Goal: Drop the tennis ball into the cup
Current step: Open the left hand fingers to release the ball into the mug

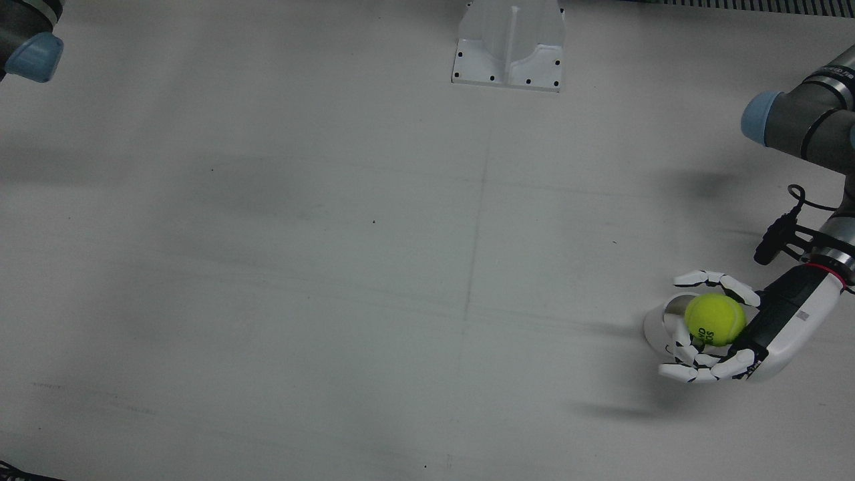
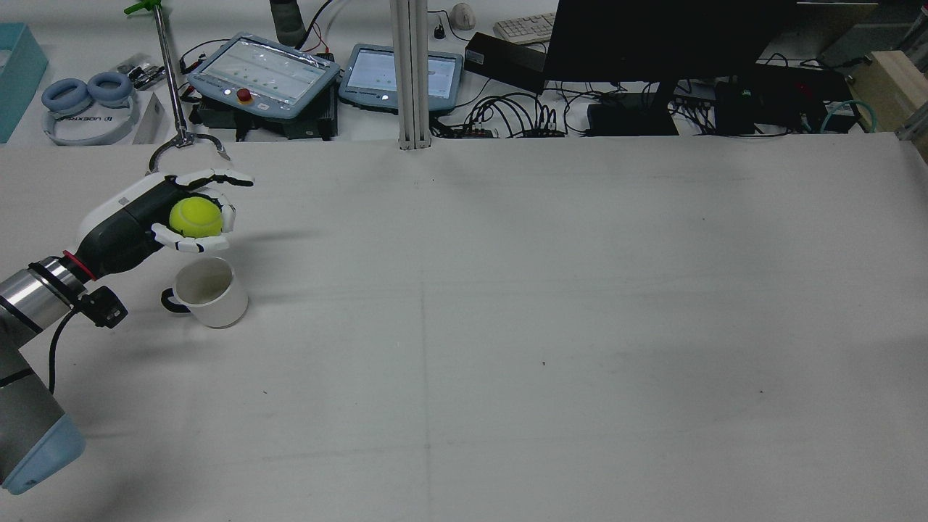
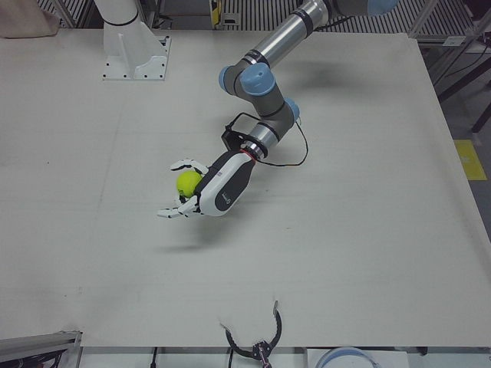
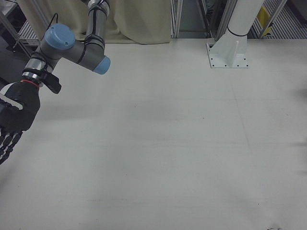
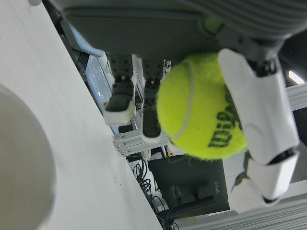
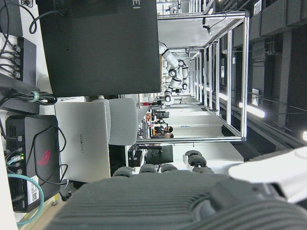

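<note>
My left hand (image 2: pixel 156 217) is shut on a yellow-green tennis ball (image 2: pixel 195 217), palm turned sideways, fingers curled around the ball. A white cup (image 2: pixel 210 291) with a dark handle stands upright on the table just below and in front of the hand. From above, the ball (image 1: pixel 715 319) lies over the cup's (image 1: pixel 658 325) near rim, and the left hand (image 1: pixel 741 334) covers part of the cup. The left hand view shows the ball (image 5: pixel 199 112) between the fingers (image 5: pixel 261 110) and the cup's rim (image 5: pixel 29 163) at the left. My right hand (image 4: pixel 12 122) hangs at the table's side, fingers apart, holding nothing.
A white pedestal (image 1: pixel 509 47) is bolted at the table's robot side. Beyond the far edge are two teach pendants (image 2: pixel 261 72), a monitor (image 2: pixel 667 36), cables and headphones (image 2: pixel 87 101). A metal post (image 2: pixel 410 72) stands at mid edge, and a claw-ended stand (image 2: pixel 181 138) rises near the left hand.
</note>
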`<action>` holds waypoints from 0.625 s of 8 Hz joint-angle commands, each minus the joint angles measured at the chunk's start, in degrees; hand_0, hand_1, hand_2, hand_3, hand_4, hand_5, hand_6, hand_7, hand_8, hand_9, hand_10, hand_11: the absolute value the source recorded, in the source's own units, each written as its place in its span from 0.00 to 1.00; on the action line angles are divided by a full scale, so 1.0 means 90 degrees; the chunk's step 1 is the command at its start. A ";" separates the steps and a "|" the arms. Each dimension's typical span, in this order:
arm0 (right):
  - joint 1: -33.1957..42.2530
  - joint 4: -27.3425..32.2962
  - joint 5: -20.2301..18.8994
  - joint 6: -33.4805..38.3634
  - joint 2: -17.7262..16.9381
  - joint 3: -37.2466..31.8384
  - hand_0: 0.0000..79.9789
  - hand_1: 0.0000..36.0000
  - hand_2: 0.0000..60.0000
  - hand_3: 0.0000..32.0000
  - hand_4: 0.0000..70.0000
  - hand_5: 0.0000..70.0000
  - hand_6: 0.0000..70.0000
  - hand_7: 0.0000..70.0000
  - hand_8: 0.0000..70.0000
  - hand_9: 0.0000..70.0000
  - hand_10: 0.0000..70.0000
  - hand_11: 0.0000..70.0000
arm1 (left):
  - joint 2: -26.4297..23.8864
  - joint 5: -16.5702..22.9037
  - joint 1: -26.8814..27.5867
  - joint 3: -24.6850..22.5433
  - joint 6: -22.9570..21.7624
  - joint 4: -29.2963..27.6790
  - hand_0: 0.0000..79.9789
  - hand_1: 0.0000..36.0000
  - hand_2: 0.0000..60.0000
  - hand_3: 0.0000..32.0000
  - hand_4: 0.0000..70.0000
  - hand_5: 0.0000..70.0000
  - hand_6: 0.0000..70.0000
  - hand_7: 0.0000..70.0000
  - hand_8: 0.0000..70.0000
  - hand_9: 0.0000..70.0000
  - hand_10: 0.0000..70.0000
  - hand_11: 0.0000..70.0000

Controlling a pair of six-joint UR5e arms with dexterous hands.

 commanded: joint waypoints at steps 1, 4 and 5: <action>0.0000 0.0000 0.0000 0.0000 0.0000 0.0000 0.00 0.00 0.00 0.00 0.00 0.00 0.00 0.00 0.00 0.00 0.00 0.00 | 0.0347 -0.0040 0.0021 0.0169 -0.0033 -0.0427 0.62 0.47 0.48 0.00 0.29 0.23 0.78 0.60 0.42 0.48 0.37 0.55; 0.0000 0.0000 0.0000 0.0000 0.0000 0.0000 0.00 0.00 0.00 0.00 0.00 0.00 0.00 0.00 0.00 0.00 0.00 0.00 | 0.0613 -0.0031 0.0031 -0.0046 0.0064 -0.0498 0.60 0.48 0.52 0.00 0.24 0.16 0.50 0.32 0.24 0.25 0.16 0.25; 0.0000 0.0000 0.0000 0.0000 0.0000 0.0000 0.00 0.00 0.00 0.00 0.00 0.00 0.00 0.00 0.00 0.00 0.00 0.00 | 0.0613 -0.0031 0.0031 -0.0066 0.0065 -0.0488 0.60 0.48 0.53 0.00 0.24 0.16 0.47 0.33 0.24 0.25 0.16 0.25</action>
